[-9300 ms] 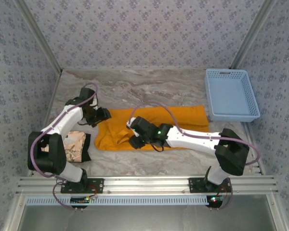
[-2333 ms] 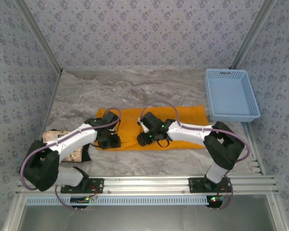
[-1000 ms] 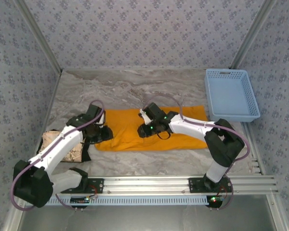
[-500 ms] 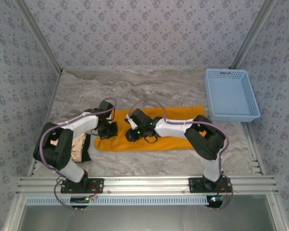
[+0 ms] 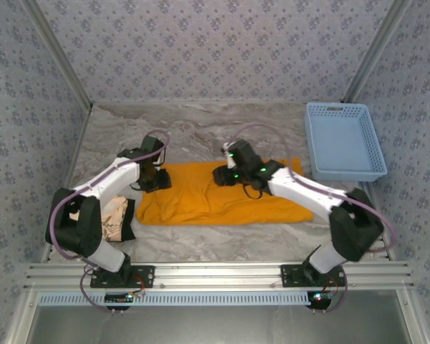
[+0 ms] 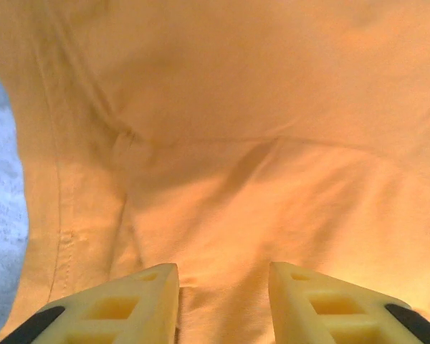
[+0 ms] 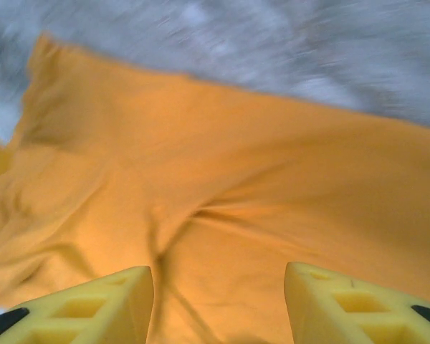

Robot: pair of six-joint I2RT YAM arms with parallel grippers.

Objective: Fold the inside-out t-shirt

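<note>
One beige cloth (image 5: pixel 115 218) lies near left on the worktop (image 5: pixel 201 132). One orange t-shirt (image 5: pixel 201 201) lies spread in the middle. Two pincers hang over its far edge: the left pincer (image 6: pixel 223 276) a bit open, the right pincer (image 7: pixel 218 279) half open, both holding nothing. One blue basket (image 5: pixel 347 174) sits far right.

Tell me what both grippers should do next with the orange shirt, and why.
Probably lower both and pinch the cloth near its far edge. The left gripper and right gripper hang open over the t-shirt with nothing between their fingers. The shirt lies as a long wrinkled band on the table, so a grip looks needed before any fold.
</note>
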